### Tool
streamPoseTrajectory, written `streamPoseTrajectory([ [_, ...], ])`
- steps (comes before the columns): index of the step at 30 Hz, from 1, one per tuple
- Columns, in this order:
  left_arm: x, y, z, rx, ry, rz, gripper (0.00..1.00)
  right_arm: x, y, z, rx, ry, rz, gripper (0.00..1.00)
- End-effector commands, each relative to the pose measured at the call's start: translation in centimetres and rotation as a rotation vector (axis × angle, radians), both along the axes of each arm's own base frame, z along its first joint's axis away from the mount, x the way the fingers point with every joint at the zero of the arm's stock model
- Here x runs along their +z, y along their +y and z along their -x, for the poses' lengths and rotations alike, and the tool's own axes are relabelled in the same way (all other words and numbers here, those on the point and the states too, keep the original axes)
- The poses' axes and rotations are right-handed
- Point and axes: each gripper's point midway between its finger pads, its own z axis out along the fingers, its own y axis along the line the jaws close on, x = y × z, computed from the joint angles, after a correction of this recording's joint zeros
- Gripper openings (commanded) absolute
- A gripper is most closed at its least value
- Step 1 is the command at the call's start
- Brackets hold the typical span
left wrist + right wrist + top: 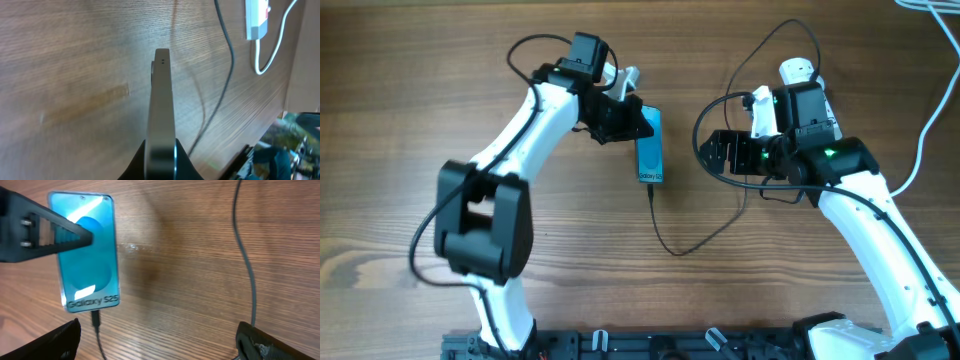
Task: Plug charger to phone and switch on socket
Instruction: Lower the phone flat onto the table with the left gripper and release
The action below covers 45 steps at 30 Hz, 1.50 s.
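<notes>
The phone (650, 148), with its cyan screen up, is held above the table's middle. My left gripper (625, 118) is shut on its top end; in the left wrist view the phone (161, 110) stands edge-on between the jaws (161, 152). The charger's black plug tip (95, 319) sits in the bottom edge of the phone (90, 255), and its cable (670, 245) loops right. My right gripper (713, 155) is open and empty to the right of the phone; it is also seen wide open in the right wrist view (160, 342). The white socket (796, 72) is mostly hidden under the right arm and shows in the left wrist view (256, 20).
A thick white cord (923, 130) runs along the right side of the table, and it also shows in the left wrist view (272, 50). The black cable (246, 255) crosses the wood near my right jaw. The left gripper's finger (45, 230) lies across the screen.
</notes>
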Motion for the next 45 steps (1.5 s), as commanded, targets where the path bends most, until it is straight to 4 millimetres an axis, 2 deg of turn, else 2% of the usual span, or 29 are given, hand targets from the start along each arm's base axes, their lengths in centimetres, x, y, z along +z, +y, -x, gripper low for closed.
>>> streamPoseTrajectory([
  [1, -1.7, -1.5, -0.2, -0.101, -0.017, 0.076, 0.04, -0.4, -0.9, -0.4, -0.054, 0.007, 0.031, 1.0],
  [4, -4.1, -1.7, -0.2, -0.123, 0.007, 0.082, 0.04, -0.8, -0.9, -0.4, -0.052, 0.019, 0.036, 1.0],
  [8, -6.0, -1.7, 0.1, -0.124, 0.052, 0.082, 0.04, -0.9, -0.9, -0.4, -0.05, 0.019, 0.037, 1.0],
  [15, -6.5, -1.9, -0.5, -0.125, 0.017, 0.091, 0.04, -0.8, -0.9, -0.4, -0.05, 0.019, 0.036, 1.0],
  [23, -10.5, -1.8, 0.7, -0.125, 0.083, 0.101, 0.04, -0.8, -0.9, -0.4, -0.05, 0.019, 0.036, 1.0],
  [29, -12.5, -1.7, 1.2, -0.122, 0.121, 0.094, 0.04, -0.8, -0.9, -0.4, -0.05, 0.019, 0.036, 1.0],
  [32, -12.5, -1.6, 1.1, -0.117, 0.127, 0.101, 0.04, -0.8, -0.9, -0.4, -0.05, 0.019, 0.036, 1.0],
  [36, -12.5, -1.6, 1.1, -0.111, 0.13, 0.1, 0.12, -0.8, -0.9, -0.4, -0.05, 0.019, 0.036, 1.0],
  [42, -13.1, -0.9, 0.7, -0.043, 0.169, 0.054, 0.3, -0.8, -0.9, -0.4, -0.05, 0.019, 0.036, 1.0],
  [45, -13.6, -0.3, 0.5, -0.01, 0.178, 0.009, 0.35, -0.8, -0.9, -0.4, -0.05, 0.019, 0.036, 1.0],
])
